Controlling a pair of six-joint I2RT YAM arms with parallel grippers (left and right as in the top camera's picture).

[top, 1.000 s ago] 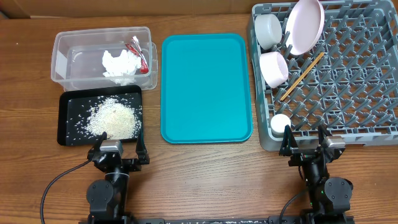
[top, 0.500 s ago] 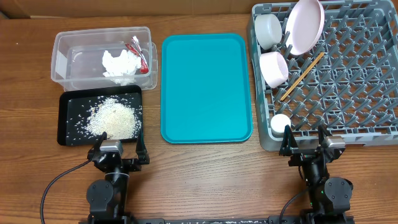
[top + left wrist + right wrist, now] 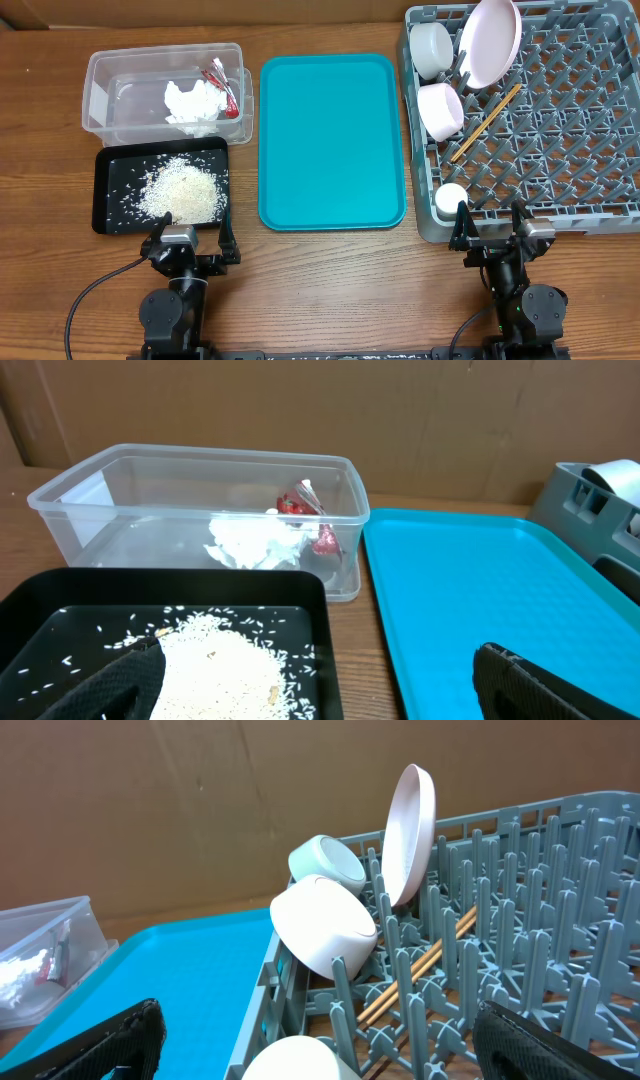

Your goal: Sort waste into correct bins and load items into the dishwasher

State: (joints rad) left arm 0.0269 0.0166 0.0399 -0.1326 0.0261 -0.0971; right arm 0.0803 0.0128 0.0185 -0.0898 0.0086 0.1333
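The clear tub (image 3: 100, 85) (image 3: 60, 495) holds a crumpled tissue (image 3: 193, 104) (image 3: 255, 540) and a red-and-white wrapper (image 3: 225, 85) (image 3: 305, 510). Rice (image 3: 180, 190) (image 3: 220, 670) lies heaped in the black tray (image 3: 105, 215) (image 3: 40, 595). In the grey rack (image 3: 560, 120) (image 3: 560, 920) stand a plate (image 3: 490, 40) (image 3: 410, 835), two bowls (image 3: 432, 48) (image 3: 441, 110) (image 3: 320, 925), chopsticks (image 3: 487, 122) (image 3: 420, 965) and a small cup (image 3: 450, 198) (image 3: 295, 1060). My left gripper (image 3: 190, 243) (image 3: 320, 695) is open near the tray's front edge. In front of the rack, my right gripper (image 3: 492, 230) (image 3: 320, 1045) is open too.
A large teal tray (image 3: 330, 140) (image 3: 470, 600) (image 3: 150, 980) lies between the bins and the rack. The wooden table (image 3: 350, 290) runs along the front, where both arm bases stand. Brown cardboard backs the scene.
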